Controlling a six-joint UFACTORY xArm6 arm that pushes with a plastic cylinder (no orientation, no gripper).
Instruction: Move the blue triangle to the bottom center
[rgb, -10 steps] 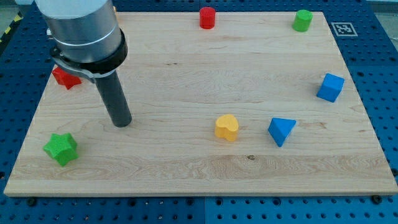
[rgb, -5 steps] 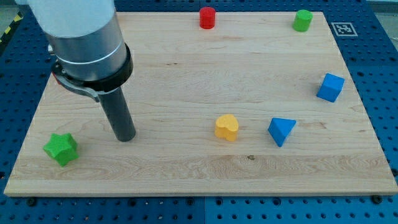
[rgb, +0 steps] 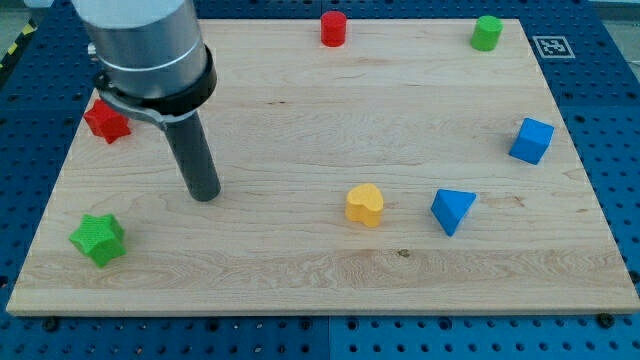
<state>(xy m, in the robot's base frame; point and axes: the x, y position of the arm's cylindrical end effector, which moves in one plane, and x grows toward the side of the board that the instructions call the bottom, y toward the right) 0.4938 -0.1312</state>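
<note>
My tip (rgb: 205, 196) is resting bare on the board's left half, touching nothing; the green star (rgb: 98, 239) is lying near it, lower left; the blue triangle (rgb: 452, 210) is sitting well apart, right of the yellow, seemingly heart-shaped block (rgb: 365, 205).

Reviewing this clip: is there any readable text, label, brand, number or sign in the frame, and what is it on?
No readable words, brands or numbers anywhere in the camera view.
One sign only: a black-and-white square fiducial marker, on the blue table surface just beyond the wooden board at the view's top right corner; it carries a pattern, no letters.
The blocks and my tip bear no markings.
</note>
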